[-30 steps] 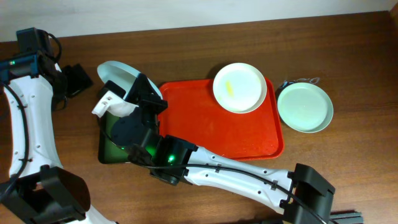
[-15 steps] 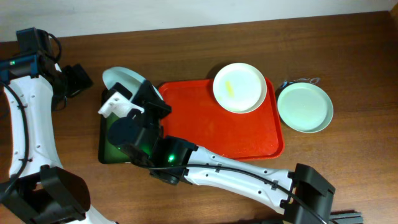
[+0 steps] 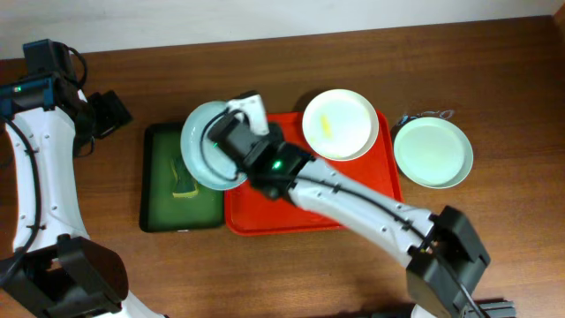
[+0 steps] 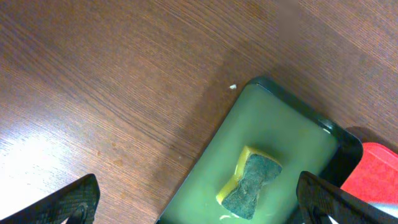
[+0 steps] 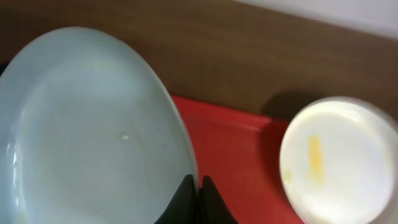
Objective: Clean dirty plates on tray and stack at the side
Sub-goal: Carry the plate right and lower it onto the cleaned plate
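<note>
My right gripper (image 3: 237, 141) is shut on the rim of a pale mint plate (image 3: 205, 148) and holds it above the seam between the dark green tray and the red tray (image 3: 309, 190); in the right wrist view its fingers (image 5: 199, 198) pinch the plate's (image 5: 87, 130) edge. A cream-white plate (image 3: 340, 124) with a yellow smear sits on the red tray's far right corner, also in the right wrist view (image 5: 339, 162). A second mint plate (image 3: 433, 152) lies on the table right of the red tray. My left gripper (image 4: 199, 202) is open and empty, above the table left of the green tray.
The dark green tray (image 3: 163, 208) holds a yellow-green sponge (image 4: 249, 183), left of the red tray. A small dark object with wire (image 3: 424, 115) lies behind the right mint plate. The left arm (image 3: 40, 132) runs along the table's left edge.
My right gripper has carried the mint plate rightward, from over the green tray's far-left corner toward the red tray, and levelled it. The left arm has not moved.
</note>
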Action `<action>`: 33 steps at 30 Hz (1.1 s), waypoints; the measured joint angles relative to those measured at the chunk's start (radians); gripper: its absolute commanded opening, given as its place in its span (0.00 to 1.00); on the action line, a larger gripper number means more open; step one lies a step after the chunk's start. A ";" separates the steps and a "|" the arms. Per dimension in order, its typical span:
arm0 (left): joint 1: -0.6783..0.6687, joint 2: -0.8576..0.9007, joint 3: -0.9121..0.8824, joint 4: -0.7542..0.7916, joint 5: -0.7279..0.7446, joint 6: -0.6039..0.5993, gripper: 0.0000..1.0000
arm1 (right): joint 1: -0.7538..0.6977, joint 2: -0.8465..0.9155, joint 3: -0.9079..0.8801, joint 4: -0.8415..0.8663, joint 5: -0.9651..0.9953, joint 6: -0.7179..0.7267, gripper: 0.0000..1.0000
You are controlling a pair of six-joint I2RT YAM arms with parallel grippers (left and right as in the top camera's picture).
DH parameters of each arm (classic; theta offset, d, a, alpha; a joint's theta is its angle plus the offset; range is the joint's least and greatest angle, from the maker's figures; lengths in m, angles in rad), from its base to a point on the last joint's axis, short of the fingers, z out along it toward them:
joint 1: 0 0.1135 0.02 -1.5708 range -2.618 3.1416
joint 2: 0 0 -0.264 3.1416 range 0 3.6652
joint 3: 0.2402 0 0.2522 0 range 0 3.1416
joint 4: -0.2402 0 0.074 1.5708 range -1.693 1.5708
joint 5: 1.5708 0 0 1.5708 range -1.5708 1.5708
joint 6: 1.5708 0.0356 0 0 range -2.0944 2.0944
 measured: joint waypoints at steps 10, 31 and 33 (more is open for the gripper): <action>0.000 0.000 0.000 0.000 0.000 0.000 0.99 | -0.743 -0.166 0.004 -0.374 -0.505 0.062 0.04; 0.000 0.000 0.000 0.000 0.000 0.000 0.99 | -1.265 -0.144 -0.339 -0.224 -0.456 -0.056 0.04; 0.000 0.000 0.000 0.000 0.000 0.000 0.99 | -1.265 -0.144 -0.339 -0.212 -0.425 -0.049 0.04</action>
